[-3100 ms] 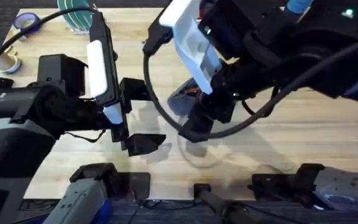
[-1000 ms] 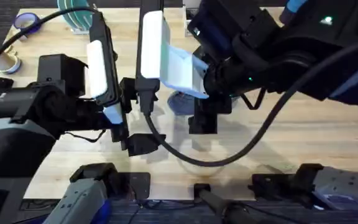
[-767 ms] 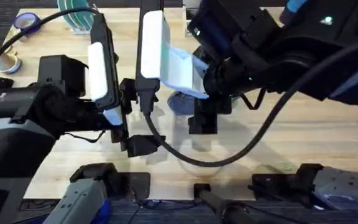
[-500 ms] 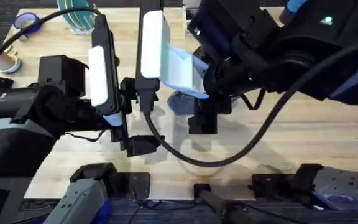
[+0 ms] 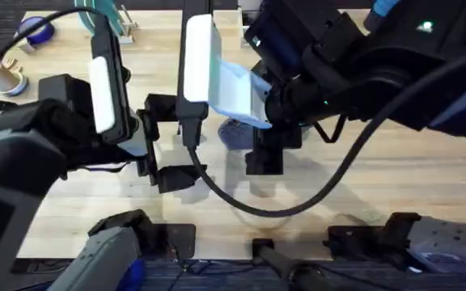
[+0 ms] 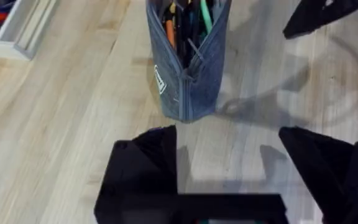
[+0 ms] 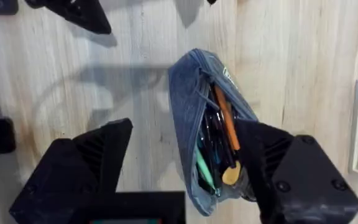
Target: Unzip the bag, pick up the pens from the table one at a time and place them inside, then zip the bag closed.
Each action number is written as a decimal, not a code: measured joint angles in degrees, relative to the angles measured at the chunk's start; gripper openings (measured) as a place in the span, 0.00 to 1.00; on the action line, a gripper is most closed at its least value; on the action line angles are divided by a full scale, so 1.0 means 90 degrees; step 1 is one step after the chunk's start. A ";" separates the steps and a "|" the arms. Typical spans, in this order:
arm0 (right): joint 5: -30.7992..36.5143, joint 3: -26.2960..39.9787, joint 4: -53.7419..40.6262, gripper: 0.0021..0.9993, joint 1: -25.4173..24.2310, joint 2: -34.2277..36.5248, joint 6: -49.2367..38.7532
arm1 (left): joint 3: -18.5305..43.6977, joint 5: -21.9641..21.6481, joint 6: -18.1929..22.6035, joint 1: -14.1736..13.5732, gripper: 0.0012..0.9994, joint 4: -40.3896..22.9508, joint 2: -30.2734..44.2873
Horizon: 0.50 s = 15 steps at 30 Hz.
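The bag [image 7: 194, 106] is a grey-blue pouch lying on the table [image 5: 395, 178] with its zipper open. Inside it are the pens: an orange one [image 7: 227, 124], a green one [image 7: 202, 167] and dark ones. My right gripper [image 7: 185, 177] is open above the bag with a finger on either side of it, apart from the fabric. In the overhead view the right gripper [image 5: 265, 153] hangs just beside the bag [image 5: 235, 134]. My left gripper [image 6: 229, 165] is open and holds nothing. The bag [image 6: 188, 68] lies a short way beyond its fingertips. In the overhead view the left gripper [image 5: 166, 139] is left of the bag.
Tape rolls [image 5: 35, 28] and a green-and-white object [image 5: 108, 16] sit at the table's far left corner. A white frame [image 6: 23, 31] lies off to one side of the bag. Bare wood stretches to the right of the arms.
My left arm has drawn back to the left, away from the bag. The right arm swung upright over the bag three seconds ago and has held still since.
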 joint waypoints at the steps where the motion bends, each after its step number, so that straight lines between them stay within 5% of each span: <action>1: -0.0002 0.0000 0.0000 1.00 0.0000 0.0000 -0.0001 | 0.0000 0.0144 0.0446 0.0004 1.00 0.0002 0.0424; 15: -0.0549 0.0002 0.0022 1.00 0.0000 0.0023 0.0001 | 0.0000 0.0654 0.1800 0.0207 1.00 0.0541 0.2030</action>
